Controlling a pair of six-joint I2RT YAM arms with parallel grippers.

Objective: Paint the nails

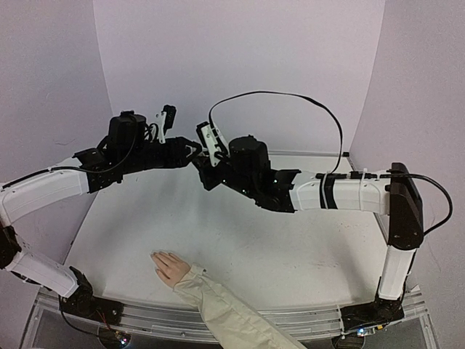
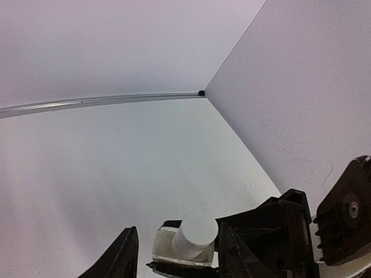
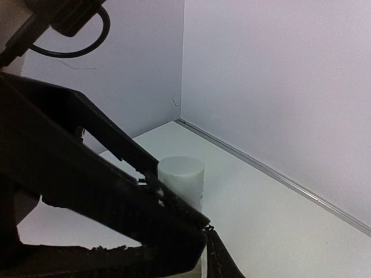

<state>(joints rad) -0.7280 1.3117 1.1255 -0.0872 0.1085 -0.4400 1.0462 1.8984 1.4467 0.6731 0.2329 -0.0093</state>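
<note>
**Jaws astride the cap [image 2: 196,231], bottle not yet opened**

My left gripper [image 2: 178,258] stands partly open, its fingers either side of the white cap with a gap on one side, so it grips nothing. My right gripper [image 3: 203,231] is clamped on the small white bottle [image 2: 165,248], held high over the table [image 1: 290,240].

I judge this the uncapping step. Next I must close squarely on the cap, then twist and lift.

The nails [image 1: 157,257] are on the pink mannequin hand [image 1: 173,269] at the near edge, well apart from both arms. They are too small to make out from above, and neither wrist view shows them. Whether a brush hangs under the cap, I cannot tell.
</note>
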